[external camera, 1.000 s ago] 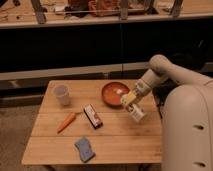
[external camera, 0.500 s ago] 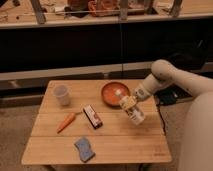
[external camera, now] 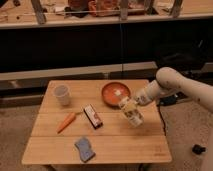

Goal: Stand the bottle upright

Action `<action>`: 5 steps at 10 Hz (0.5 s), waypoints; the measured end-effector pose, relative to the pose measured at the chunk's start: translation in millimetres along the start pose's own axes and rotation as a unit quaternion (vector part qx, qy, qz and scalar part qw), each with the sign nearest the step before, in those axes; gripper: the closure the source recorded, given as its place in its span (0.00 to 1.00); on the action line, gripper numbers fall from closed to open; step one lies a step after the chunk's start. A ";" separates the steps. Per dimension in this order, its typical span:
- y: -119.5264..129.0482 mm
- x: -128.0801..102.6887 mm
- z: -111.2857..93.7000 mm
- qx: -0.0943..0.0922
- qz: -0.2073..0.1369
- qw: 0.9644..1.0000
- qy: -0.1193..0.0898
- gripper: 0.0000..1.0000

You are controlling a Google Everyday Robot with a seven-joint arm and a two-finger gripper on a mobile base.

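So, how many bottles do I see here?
1: the bottle, tilted in the hand, over the table's right part, near the bowl. Others may hide on the back shelf.

The gripper [external camera: 128,106] held the bottle [external camera: 134,118] tilted above the worktop [external camera: 120,145], near its right edge, just beside the orange bowl [external camera: 105,95].

White-armed gripper [external camera: 129,105] right of centre by a whitish, tan-labelled bottle [external camera: 134,118], above a pale wood table [external camera: 120,146] with a red-orange bowl [external camera: 106,95], translucent white cup [external camera: 61,94], orange carrot [external camera: 66,122], dark packet [external camera: 92,116] with red and white, and blue-grey sponge [external camera: 84,148].
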 end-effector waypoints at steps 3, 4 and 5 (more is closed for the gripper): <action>-4.2 0.5 -8.4 0.006 -0.044 0.998 0.052 0.96; -5.3 -0.8 -11.3 0.006 -0.058 0.996 0.064 0.96; -6.0 -2.9 -14.0 0.004 -0.071 0.995 0.072 0.96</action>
